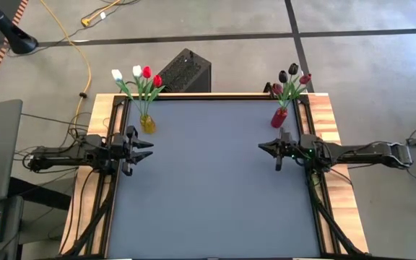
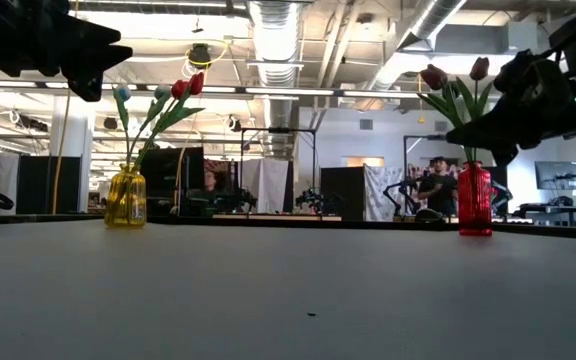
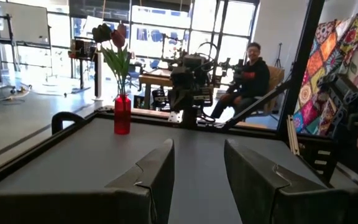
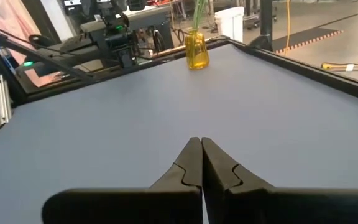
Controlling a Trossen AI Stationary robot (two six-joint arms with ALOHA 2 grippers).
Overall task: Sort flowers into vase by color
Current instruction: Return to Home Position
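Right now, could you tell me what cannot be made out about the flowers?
Right wrist view: top edge cuts off the tulip heads above the yellow vase.
High view: dark tulips in the red vase overlap; count unclear.
Low view: the right arm covers part of that bouquet.

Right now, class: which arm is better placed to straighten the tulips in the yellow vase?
Left. The left claw, open, sits beside the yellow vase; the right claw, shut, waits across the table by the red vase.
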